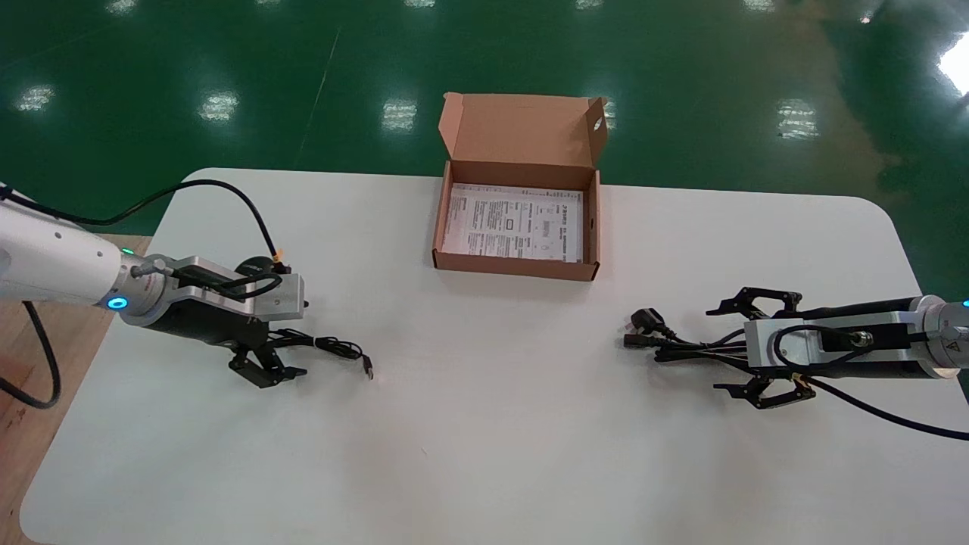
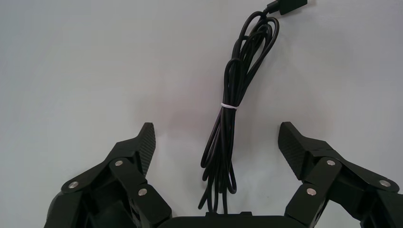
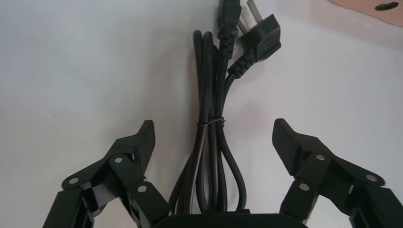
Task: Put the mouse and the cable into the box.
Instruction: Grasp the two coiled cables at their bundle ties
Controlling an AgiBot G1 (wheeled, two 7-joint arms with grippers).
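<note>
Head view: your power cable (image 1: 685, 348) lies bundled on the right side of the table (image 1: 484, 454), its plug (image 1: 643, 318) pointing toward the middle. The right gripper (image 1: 715, 348) sits low over the bundle's near end. In the right wrist view the cable (image 3: 211, 142) runs between the fingers (image 3: 142, 142) of that gripper (image 3: 214, 124). They are spread wide on either side and neither one touches it, so it has hold of nothing. A thin tie binds the strands midway, and the plug (image 3: 261, 31) lies at the far end.

On the left side you have a thin cord (image 1: 333, 347) ending in a flat plug (image 1: 368, 369). The mouse (image 1: 256, 265) shows only as a dark rounded edge behind the left wrist. The left gripper (image 1: 291, 341) is down over the cord. In the left wrist view the cord (image 2: 233, 95), held by a white tie (image 2: 229, 105), lies between the fingers (image 2: 145, 147) of that gripper (image 2: 216, 130). They are equally wide apart and clear of it.

The box (image 1: 515, 266) stands open at the far middle of the table, well apart from both grippers. Its lid is upright and a printed sheet (image 1: 515, 223) lies flat inside.
</note>
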